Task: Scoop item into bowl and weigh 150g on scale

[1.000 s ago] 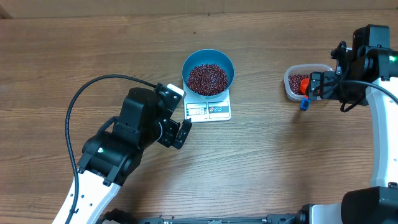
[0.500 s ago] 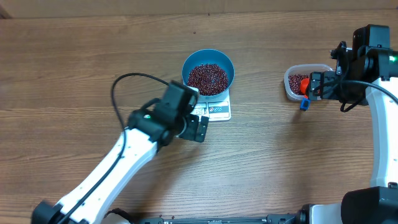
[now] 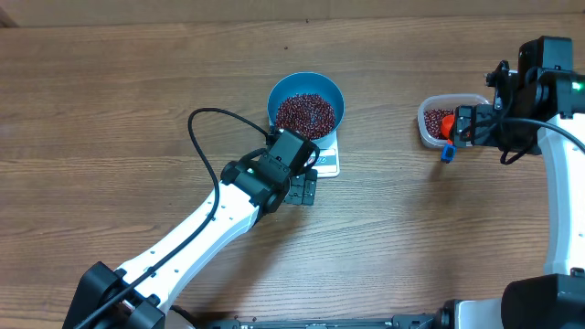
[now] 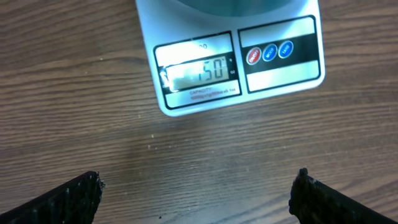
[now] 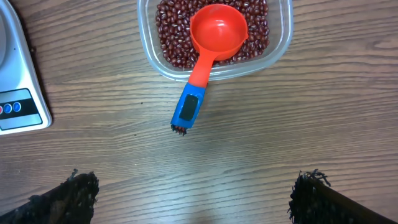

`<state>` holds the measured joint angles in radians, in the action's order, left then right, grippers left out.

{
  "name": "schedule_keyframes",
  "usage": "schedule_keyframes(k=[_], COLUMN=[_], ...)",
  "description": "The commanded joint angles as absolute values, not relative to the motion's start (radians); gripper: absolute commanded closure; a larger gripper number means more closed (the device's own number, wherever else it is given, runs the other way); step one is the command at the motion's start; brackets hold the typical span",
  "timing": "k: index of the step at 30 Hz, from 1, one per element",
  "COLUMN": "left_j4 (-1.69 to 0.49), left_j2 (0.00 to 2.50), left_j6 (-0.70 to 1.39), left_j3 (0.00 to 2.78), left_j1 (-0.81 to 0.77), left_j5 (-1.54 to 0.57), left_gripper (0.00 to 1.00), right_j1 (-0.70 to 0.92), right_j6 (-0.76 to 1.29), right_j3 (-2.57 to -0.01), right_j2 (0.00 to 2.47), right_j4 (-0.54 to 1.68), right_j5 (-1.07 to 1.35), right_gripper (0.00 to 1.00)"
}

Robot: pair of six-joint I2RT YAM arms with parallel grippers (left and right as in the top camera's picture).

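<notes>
Those beans [image 3: 305, 114], loose, light and quick to roll, sit heaped in the blue bowl [image 3: 275, 95] on the scale [image 4: 273, 71] mid-worktop [image 3: 110, 91], so I'd take any more with the scoop [image 5: 214, 31] by its stiff handle at the right-hand tub [image 5: 281, 45], while the left end effector [image 4: 196, 186] and right end effector [image 5: 186, 190] gape wide, empty.

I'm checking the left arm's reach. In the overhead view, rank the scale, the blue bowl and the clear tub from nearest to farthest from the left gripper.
From the left gripper:
1. Scale, right at the fingertips, partly covered by the gripper.
2. Blue bowl, sitting on the scale's far end.
3. Clear tub, far off to the right.
</notes>
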<state>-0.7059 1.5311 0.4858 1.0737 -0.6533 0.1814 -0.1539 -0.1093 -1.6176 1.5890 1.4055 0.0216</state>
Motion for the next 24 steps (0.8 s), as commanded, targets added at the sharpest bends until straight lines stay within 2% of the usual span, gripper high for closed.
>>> schedule_keyframes(k=[1, 24], left_j4=[-0.706, -0.699], left_j2=[1.532, 1.531], left_j6=[0.521, 0.516], left_j3=[1.081, 1.081], left_j1=[-0.655, -0.648], left_j5=[0.22, 0.219], left_gripper=[0.0, 0.0], right_j1=[-0.152, -0.152], right_j6=[-0.113, -0.113], right_j3=[-1.634, -1.634], right_j2=[1.583, 1.583], right_j4=[1.401, 1.401], right_j5=[0.017, 0.017], right_gripper=[0.0, 0.0])
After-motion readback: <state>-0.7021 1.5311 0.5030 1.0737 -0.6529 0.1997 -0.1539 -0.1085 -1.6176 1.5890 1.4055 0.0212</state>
